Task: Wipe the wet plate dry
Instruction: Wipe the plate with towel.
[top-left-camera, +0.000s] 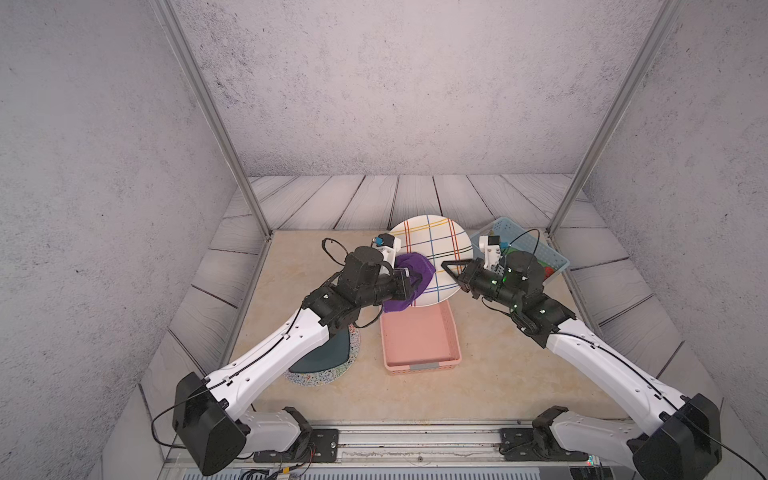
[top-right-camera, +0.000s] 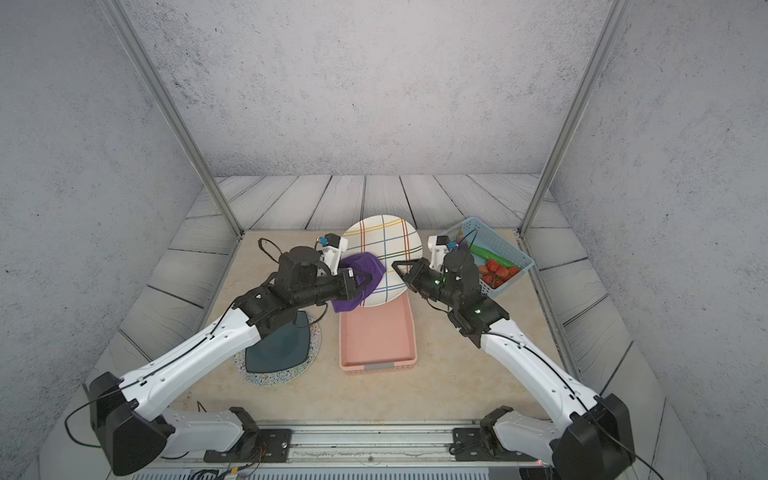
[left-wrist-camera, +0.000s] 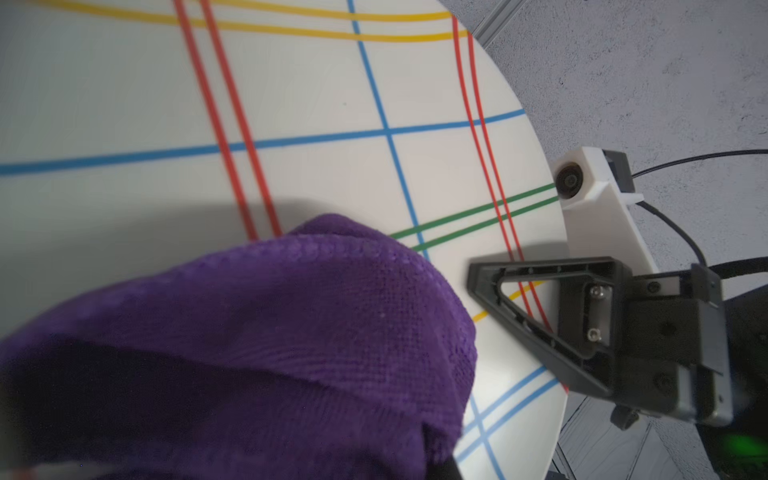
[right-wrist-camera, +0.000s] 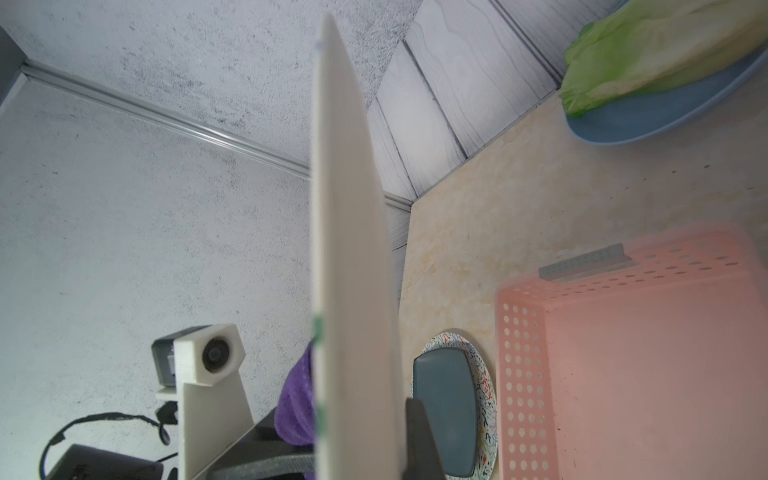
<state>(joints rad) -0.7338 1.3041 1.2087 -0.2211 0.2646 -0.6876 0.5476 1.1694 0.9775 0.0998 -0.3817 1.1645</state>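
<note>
- Left wrist view: the white plate (left-wrist-camera: 332, 104) with coloured stripes is seen face-on, and a purple cloth (left-wrist-camera: 291, 332) is pressed against its face directly ahead of the left gripper.
- The left gripper (top-right-camera: 361, 282) is clenched on the purple cloth, with its fingers largely buried in the folds; part of the cloth hangs below it.
- The right gripper (top-left-camera: 444, 266) is clamped on the plate's rim, with one finger (left-wrist-camera: 540, 268) laid on the striped face and the other hidden behind the plate.
- The plate is held off the bench (top-left-camera: 519, 374), tilted steeply up between the two grippers, and most of it rises beyond and above the right gripper.
- In the right wrist view the plate (right-wrist-camera: 349, 249) is shown edge-on, with the cloth (right-wrist-camera: 297, 399) against one side of it.
- A pink basket (top-left-camera: 399, 368) is set on the bench below both grippers, nearer the robot than the plate.
- A blue basket (top-left-camera: 552, 255) holding vegetables is placed to the right of the right gripper, beside its wrist.
- A dark square dish (top-right-camera: 282, 353) on a patterned round platter (top-right-camera: 270, 379) is found under the left arm, well behind the left gripper.
</note>
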